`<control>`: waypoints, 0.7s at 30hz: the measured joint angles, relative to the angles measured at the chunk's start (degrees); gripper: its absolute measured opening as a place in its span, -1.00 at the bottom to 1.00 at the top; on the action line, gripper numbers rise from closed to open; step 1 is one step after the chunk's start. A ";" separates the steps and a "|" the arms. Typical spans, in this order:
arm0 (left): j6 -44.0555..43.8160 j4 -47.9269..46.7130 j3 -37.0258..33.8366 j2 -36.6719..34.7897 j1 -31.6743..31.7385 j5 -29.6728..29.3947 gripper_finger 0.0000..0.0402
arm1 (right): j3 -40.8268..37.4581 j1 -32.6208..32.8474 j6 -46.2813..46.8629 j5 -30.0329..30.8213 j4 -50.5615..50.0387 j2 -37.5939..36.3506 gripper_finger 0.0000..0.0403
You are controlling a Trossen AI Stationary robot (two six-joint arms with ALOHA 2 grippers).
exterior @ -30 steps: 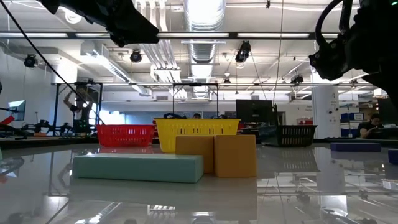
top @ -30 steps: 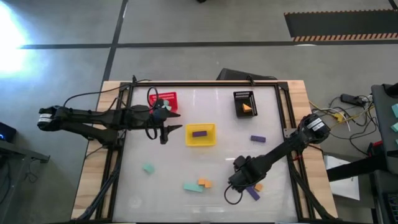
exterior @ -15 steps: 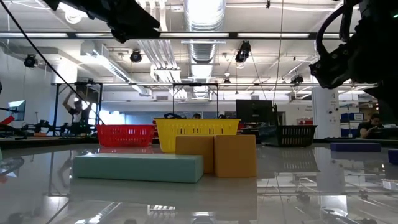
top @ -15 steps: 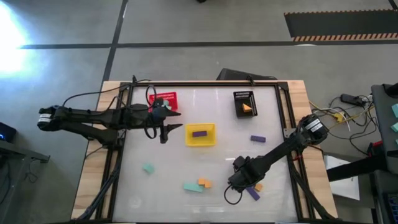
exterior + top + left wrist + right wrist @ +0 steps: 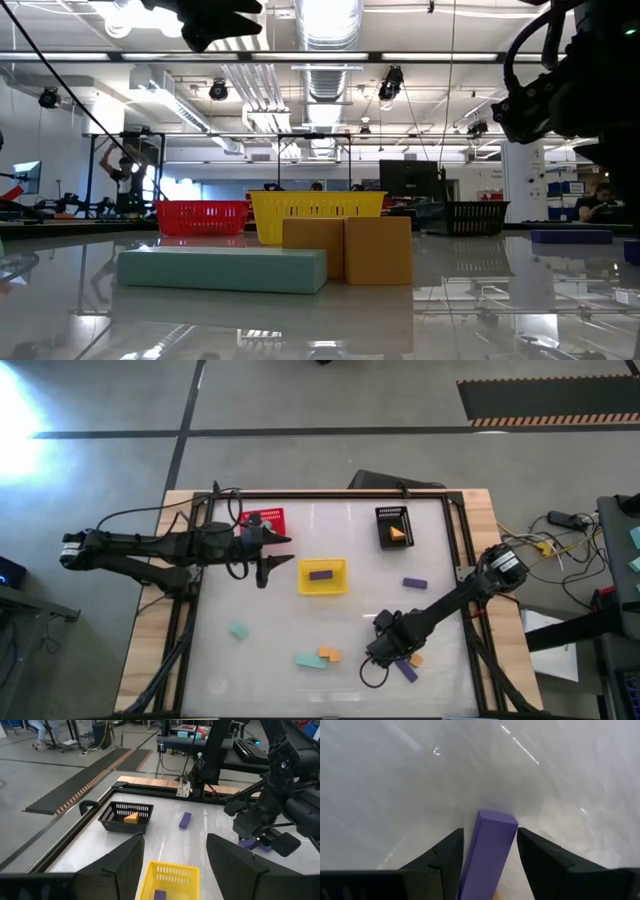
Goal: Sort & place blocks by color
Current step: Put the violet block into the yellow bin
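Observation:
My right gripper (image 5: 397,657) is low near the table's near right. It is open, with a purple bar (image 5: 490,850) lying between its fingers (image 5: 442,857). An orange block (image 5: 415,659) lies beside that bar (image 5: 406,670). My left gripper (image 5: 268,560) is open and hovers between the red basket (image 5: 270,517) and the yellow basket (image 5: 323,588). The yellow basket holds a purple block (image 5: 320,574). The black basket (image 5: 393,513) holds an orange wedge (image 5: 398,532). A teal bar (image 5: 308,661), an orange block (image 5: 328,654), a teal block (image 5: 238,630) and a purple block (image 5: 415,583) lie loose on the table. My right gripper's fingers come from nearly straight above and stand along both long sides of the purple bar, whose far end (image 5: 497,818) shows just past the fingertips. I cannot tell whether the fingers touch it. The bar seems to lie on the table.
In the low view the teal bar (image 5: 220,270) and orange blocks (image 5: 345,250) stand in front of the red (image 5: 203,218), yellow (image 5: 315,215) and black (image 5: 465,215) baskets. A dark frame (image 5: 455,540) borders the white tabletop. Free room lies along the near left.
My left gripper has risen a little and drifted slightly toward the far edge, still open. My right gripper has stayed over the purple bar, which has not shifted.

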 joint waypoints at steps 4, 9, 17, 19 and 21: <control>-0.06 -0.01 -0.35 0.04 0.00 0.00 0.00 | -0.02 0.04 -0.07 0.48 0.44 0.00 -0.14; -0.17 -0.01 -1.47 0.08 0.00 -0.01 0.00 | -1.02 0.04 -0.94 1.33 3.15 0.00 -0.23; -1.51 0.20 -1.57 0.43 0.00 -0.02 0.00 | -3.15 -0.06 -2.51 1.89 6.40 -0.23 -0.54; -1.49 0.03 -1.57 0.26 0.00 -0.02 0.00 | -3.02 -0.60 -3.74 2.11 6.37 -0.43 -0.54; -1.49 0.05 -1.57 0.17 0.00 -0.02 0.00 | -2.71 -1.49 -5.65 2.01 6.34 -0.70 -0.54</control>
